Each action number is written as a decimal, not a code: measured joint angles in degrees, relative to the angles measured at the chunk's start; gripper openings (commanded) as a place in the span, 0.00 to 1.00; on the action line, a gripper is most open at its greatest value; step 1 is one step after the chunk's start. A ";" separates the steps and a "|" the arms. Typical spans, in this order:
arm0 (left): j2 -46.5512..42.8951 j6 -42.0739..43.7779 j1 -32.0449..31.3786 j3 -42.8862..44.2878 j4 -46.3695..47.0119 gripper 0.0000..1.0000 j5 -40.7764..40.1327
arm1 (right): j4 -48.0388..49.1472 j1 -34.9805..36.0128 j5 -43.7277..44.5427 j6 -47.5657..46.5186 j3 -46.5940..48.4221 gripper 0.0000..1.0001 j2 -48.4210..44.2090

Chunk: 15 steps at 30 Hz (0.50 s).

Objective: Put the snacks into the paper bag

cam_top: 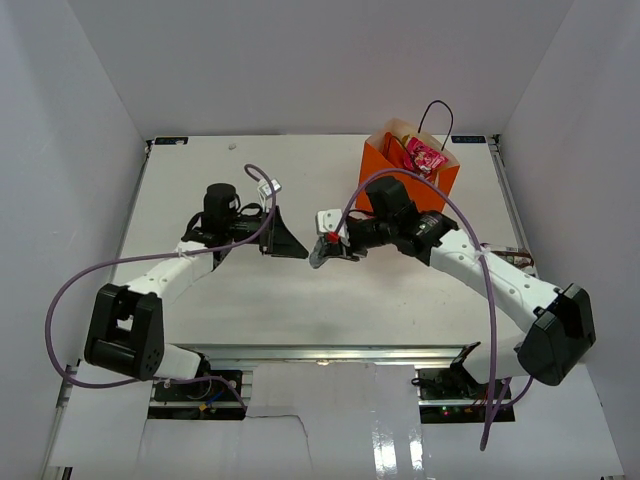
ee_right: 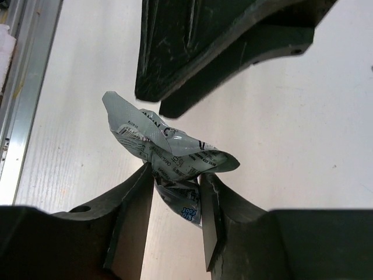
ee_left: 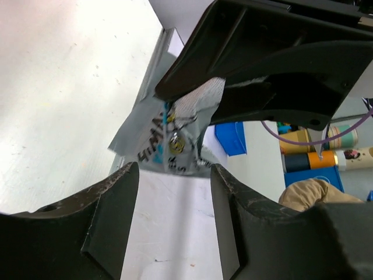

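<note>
The white table (cam_top: pixel 250 300) carries everything, with both arms reaching in toward its middle. The upright orange paper bag (cam_top: pixel 373 168) stands at the far right part of the table, just behind the right arm's wrist, its black cord handle rising above the rim. Pink-magenta packets (cam_top: pixel 425 157) already lie inside it, showing at the open top. The left gripper (ee_left: pixel 173 169) points toward the centre with its jaws apart and nothing between them. The right gripper (ee_right: pixel 178 181) faces it from just beside, tips nearly meeting, and its jaws are clamped on a crumpled silvery wrapper (ee_right: pixel 169 146) with dark printing. The wrapper is held over the middle of the table, well apart from the bag, its free end fanning out toward the left gripper's fingertips; whether it touches them cannot be told.
</note>
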 measured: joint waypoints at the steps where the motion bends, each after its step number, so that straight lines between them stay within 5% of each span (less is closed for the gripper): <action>1: -0.15 0.79 0.50 0.66 -1.66 0.63 -0.09 | -0.09 -0.39 0.00 0.04 0.00 0.09 -0.39; 10: -6.45 9.20 6.91 12.81 -15.32 0.67 -5.70 | -0.24 -8.31 -0.02 1.70 0.59 0.10 -7.30; 15: -11.39 12.22 6.95 11.85 -18.93 0.66 -12.11 | -0.24 -15.32 -0.13 5.68 7.74 0.10 -8.09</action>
